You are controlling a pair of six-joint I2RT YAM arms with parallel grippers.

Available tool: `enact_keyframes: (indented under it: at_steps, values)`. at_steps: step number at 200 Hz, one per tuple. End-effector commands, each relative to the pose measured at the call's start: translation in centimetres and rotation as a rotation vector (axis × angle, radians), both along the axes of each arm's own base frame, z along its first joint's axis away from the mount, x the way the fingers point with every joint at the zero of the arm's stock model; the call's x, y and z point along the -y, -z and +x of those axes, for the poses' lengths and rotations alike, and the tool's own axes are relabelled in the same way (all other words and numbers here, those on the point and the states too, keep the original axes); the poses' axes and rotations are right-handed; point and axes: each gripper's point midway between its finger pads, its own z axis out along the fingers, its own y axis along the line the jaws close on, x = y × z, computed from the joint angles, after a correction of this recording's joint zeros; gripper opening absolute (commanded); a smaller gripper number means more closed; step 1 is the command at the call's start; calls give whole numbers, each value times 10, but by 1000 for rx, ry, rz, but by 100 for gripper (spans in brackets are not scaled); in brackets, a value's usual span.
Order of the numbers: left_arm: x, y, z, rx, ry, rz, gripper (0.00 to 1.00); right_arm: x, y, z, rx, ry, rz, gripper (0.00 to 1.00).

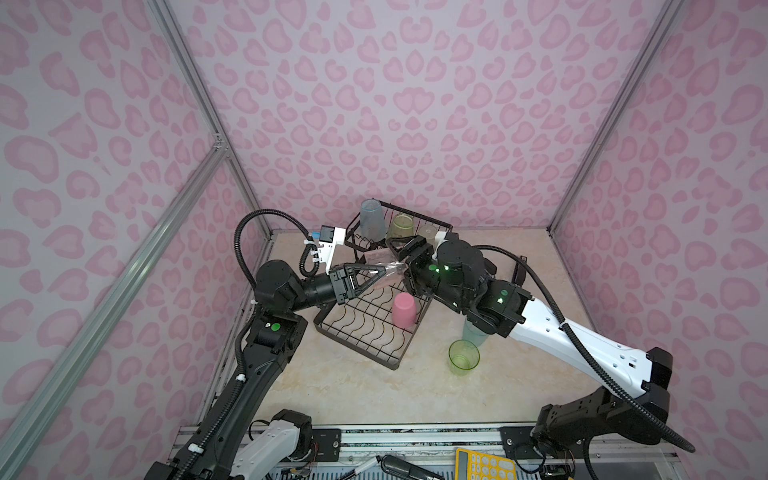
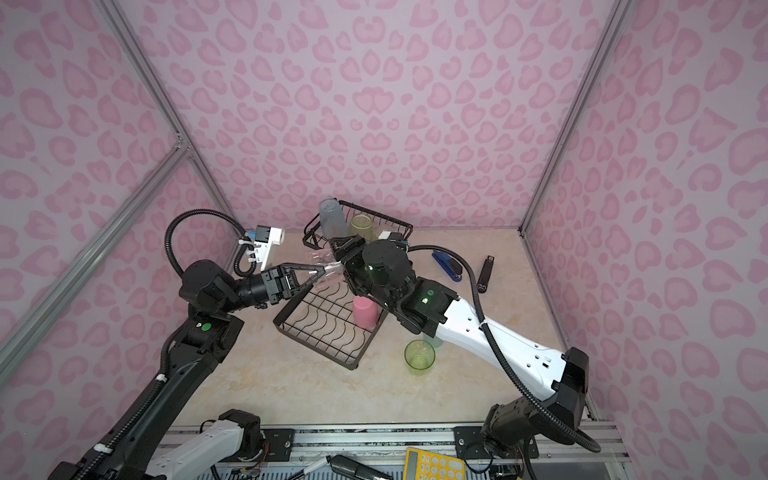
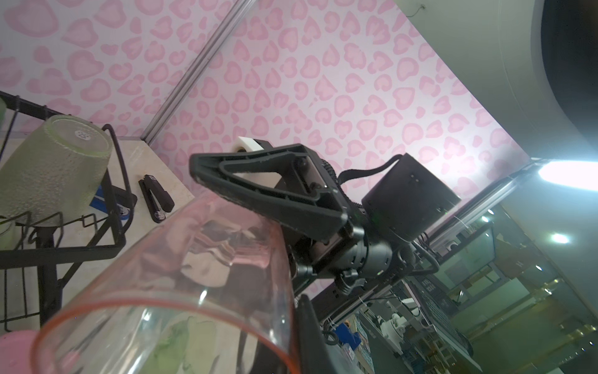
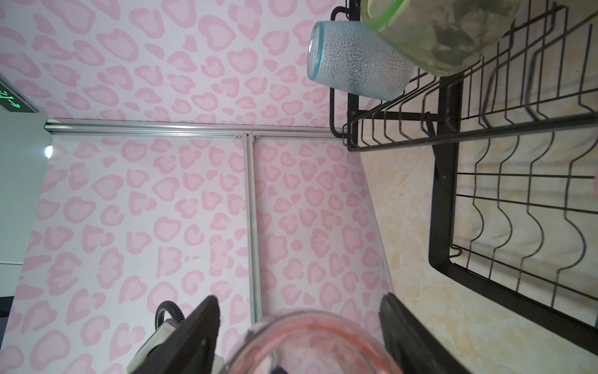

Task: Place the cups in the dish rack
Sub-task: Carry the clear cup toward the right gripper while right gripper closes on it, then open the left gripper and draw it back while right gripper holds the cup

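The left gripper (image 1: 382, 272) pinches the rim of a translucent pink plastic tumbler (image 1: 395, 269) above the black wire dish rack (image 1: 353, 345). The right gripper (image 4: 299, 299) stands wide around its base. The raised basket (image 1: 420, 217) holds 3 tumblers, and the flat tray holds 1 solid pink cup (image 1: 404, 309).

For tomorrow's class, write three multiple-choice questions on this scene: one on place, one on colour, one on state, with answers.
1. Where does the solid pink cup stand? A raised basket; B flat tray of the dish rack; C table.
2. What colour is the held cup in the left gripper? A green; B blue; C clear pink.
3. How does the solid pink cup stand? A mouth up; B upside down; C on its side.
Answers: 1 B, wavy wires lie under it; 2 C, its wall is see-through pink; 3 B, its closed base faces up.
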Motion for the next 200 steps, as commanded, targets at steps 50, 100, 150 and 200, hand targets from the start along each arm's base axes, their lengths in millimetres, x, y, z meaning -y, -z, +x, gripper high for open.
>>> enact_keyframes:
  at_steps: [50, 100, 150, 200]
  values:
    - [6, -12, -2, 117, 70, 6, 3, 23, 21, -2, -17, -23, -36, 76]
    - [10, -9, 8, 94, 81, -2, 4, 31, 12, 3, 16, -18, -29, 72]
    - [12, -3, 13, 83, 83, 2, 5, 16, 21, 4, 3, -67, -27, 74]
    - [13, 1, 19, 66, 78, 6, 9, 20, 19, 4, 8, -53, -23, 66]
